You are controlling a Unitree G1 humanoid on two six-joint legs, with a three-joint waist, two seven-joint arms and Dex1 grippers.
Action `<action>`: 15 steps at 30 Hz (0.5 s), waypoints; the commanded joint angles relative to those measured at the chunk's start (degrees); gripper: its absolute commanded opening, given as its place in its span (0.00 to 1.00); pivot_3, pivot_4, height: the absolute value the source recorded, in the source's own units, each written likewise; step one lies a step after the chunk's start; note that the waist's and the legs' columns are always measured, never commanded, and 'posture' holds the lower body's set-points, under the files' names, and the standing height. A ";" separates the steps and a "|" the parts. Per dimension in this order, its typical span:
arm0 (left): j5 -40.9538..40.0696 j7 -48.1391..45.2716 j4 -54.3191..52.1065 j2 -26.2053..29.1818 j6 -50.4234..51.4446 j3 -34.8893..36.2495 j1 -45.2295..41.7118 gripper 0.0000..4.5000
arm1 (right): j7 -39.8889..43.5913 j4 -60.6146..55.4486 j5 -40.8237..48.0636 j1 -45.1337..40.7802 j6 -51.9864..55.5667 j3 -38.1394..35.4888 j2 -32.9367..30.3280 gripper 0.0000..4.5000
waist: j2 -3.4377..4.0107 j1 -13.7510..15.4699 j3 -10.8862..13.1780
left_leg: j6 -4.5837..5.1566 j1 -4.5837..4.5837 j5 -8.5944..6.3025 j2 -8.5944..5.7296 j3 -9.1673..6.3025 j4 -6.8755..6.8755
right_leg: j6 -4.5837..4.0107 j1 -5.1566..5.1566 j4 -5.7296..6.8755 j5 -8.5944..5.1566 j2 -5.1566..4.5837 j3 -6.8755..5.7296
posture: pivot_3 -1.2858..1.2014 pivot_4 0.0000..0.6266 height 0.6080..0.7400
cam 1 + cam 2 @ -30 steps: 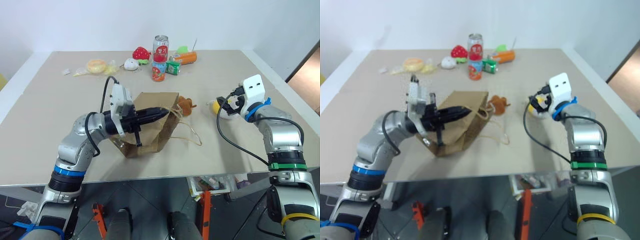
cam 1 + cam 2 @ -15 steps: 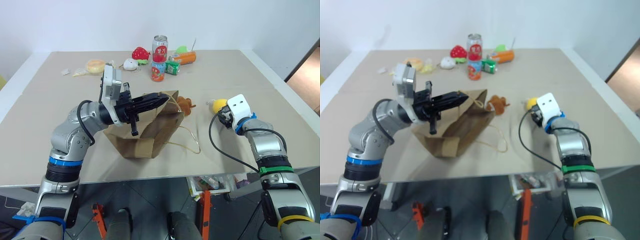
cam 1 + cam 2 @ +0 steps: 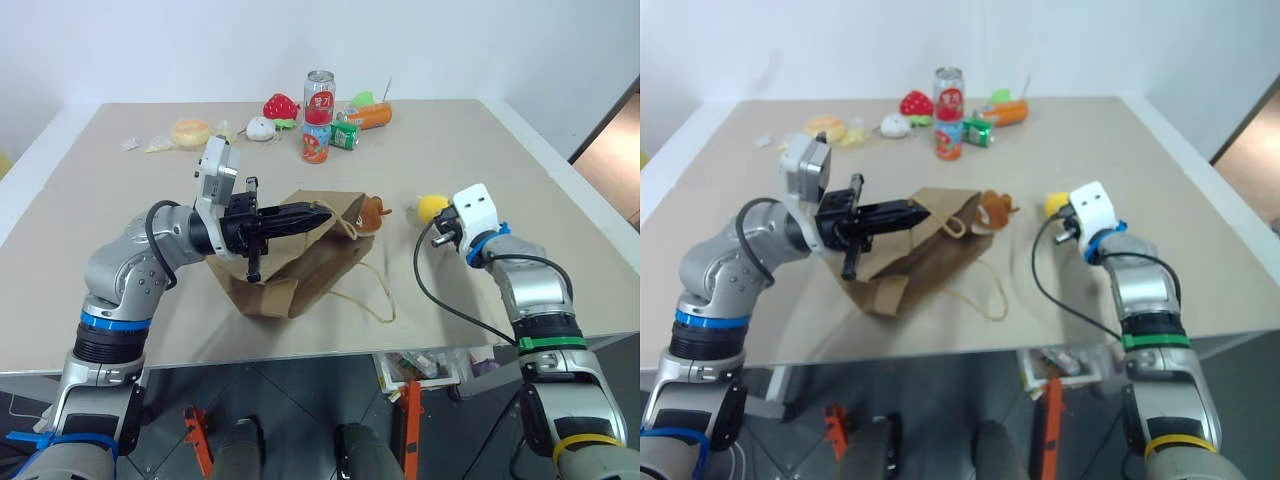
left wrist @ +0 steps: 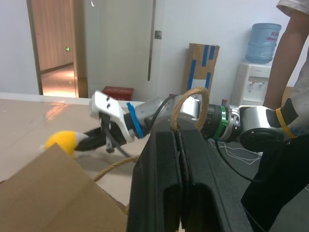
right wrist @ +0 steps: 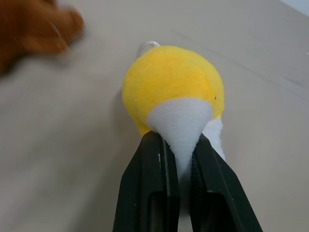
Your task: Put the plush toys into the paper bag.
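Bag (image 3: 300, 265) sags mid-counter (image 3: 120, 200) in the head view, its handle (image 4: 190, 104) clamped by the left pincer (image 3: 318, 214); brown toy (image 3: 372, 212) touches its mouth at 2 o'clock.

Left wrist view: the cord loops over shut fingers and could slip out.

Right wrist view: right pincer (image 5: 176, 159) pinches only the egg's (image 5: 174, 92) white tip; that thin hold may fail when lifted.
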 commanded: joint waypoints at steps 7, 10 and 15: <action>-0.39 0.65 -1.84 -0.67 -0.31 0.75 -1.39 0.00 | 25.36 -32.69 29.68 11.33 17.95 -11.72 -14.59 0.01 | 0.05 0.36 0.03 | -0.01 -0.02 -0.02 -0.01 -0.03 0.02 | 0.03 0.06 -0.02 -0.07 -0.03 -0.03 | 0.52 0.24 1.00; -0.35 0.73 -1.96 -0.73 -0.35 0.76 -1.35 0.00 | 26.59 -36.79 29.12 14.86 18.57 -8.39 -16.26 0.01 | 0.04 0.29 0.04 | -0.01 0.00 -0.02 -0.01 -0.02 0.05 | 0.01 0.07 -0.04 -0.05 -0.03 -0.01 | 0.52 0.24 1.00; -0.13 0.66 -2.00 -0.85 -0.44 0.56 -1.52 0.00 | 25.07 -40.30 27.40 15.46 18.18 -2.35 -14.76 0.01 | 0.04 -0.01 0.04 | -0.02 0.10 -0.03 0.00 -0.03 0.08 | -0.09 0.05 -0.02 0.04 -0.01 -0.01 | 0.52 0.24 1.00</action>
